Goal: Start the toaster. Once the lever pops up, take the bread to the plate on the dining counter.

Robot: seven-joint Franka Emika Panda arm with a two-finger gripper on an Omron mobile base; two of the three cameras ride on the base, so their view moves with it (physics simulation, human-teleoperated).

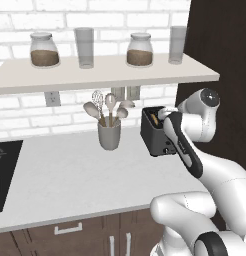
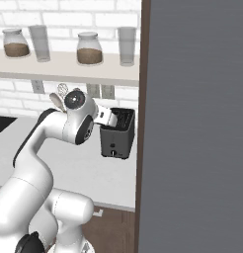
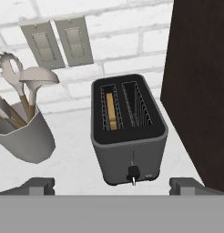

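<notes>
The black two-slot toaster (image 3: 128,136) stands on the white worktop beside a dark cabinet wall; it also shows as the toaster (image 1: 155,134) and the toaster (image 2: 117,133). A brown bread (image 3: 110,110) slice sits down in its left slot, and its top edge shows as the bread (image 1: 154,119). The lever knob (image 3: 132,172) sits low on the toaster's front face. My gripper (image 3: 113,185) hovers above and in front of the toaster, open, its fingertips (image 3: 39,184) spread wider than the toaster with nothing between them. The plate and the dining counter are out of view.
A grey utensil cup (image 3: 23,139) with spoons and a whisk stands left of the toaster, also seen as the cup (image 1: 109,135). The dark cabinet panel (image 3: 200,91) rises close on the toaster's right. A shelf (image 1: 95,72) with jars hangs overhead. A black cooktop (image 1: 2,170) lies far left.
</notes>
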